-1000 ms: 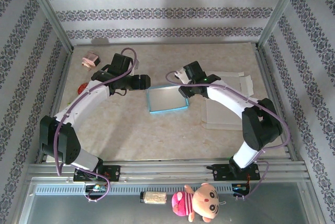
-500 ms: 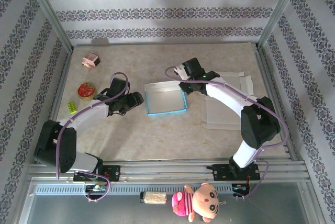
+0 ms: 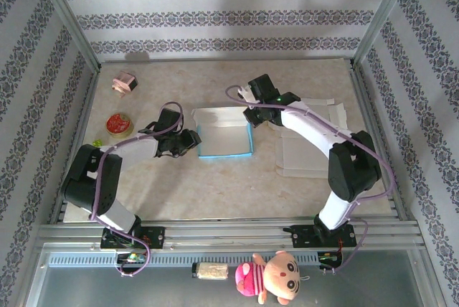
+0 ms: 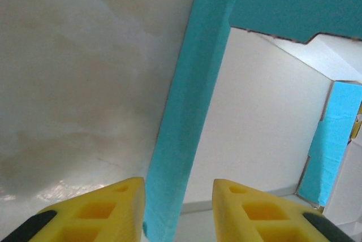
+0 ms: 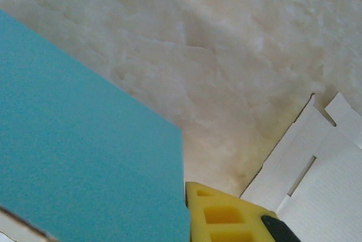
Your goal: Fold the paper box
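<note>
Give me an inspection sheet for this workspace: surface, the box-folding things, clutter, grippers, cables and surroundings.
Surface: beige marbled tabletop, bare in the near half.
Job's things: blue-and-white paper box, walls partly raised, mid-table; flat white cardboard blank to its right.
Clutter: small pink object, round red item and small green block, all at the far left.
Grippers: left gripper open, straddling the box's left wall; right gripper pinching the wall at the far right corner.
Cables: purple cables loop along both arms.
Surroundings: patterned wallpaper walls; metal rail at the near edge; pink plush doll on its near side.
</note>
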Tool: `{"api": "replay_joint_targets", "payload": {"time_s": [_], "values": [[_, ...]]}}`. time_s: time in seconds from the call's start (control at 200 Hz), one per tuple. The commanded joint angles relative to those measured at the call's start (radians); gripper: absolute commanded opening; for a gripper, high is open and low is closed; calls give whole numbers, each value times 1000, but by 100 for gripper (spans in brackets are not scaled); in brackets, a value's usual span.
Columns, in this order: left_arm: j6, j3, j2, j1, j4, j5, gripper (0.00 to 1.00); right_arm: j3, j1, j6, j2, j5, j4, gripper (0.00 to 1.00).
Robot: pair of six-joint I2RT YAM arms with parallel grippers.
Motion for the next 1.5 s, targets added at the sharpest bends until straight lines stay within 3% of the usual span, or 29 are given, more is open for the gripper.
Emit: {"api": "replay_joint_targets", "payload": {"time_s": [0.0,0.255,0.715,1.144,1.359,1.494], "values": [[9,24,36,11,74,49,32,43,9,39,27,-24,-55,13],[10,28,94,12,108,86,19,100,9,148,43,-49,-110,15],[12,38,90,12,100,75,19,159,7,368,90,-85,-178,18],[10,47,91,10,97,68,19,171,-2,533,111,-209,-180,18],[15,44,82,10,94,69,20,110,8,502,113,-121,-160,17],[23,45,62,10,77,58,31,39,18,489,95,-20,-130,17]]}}
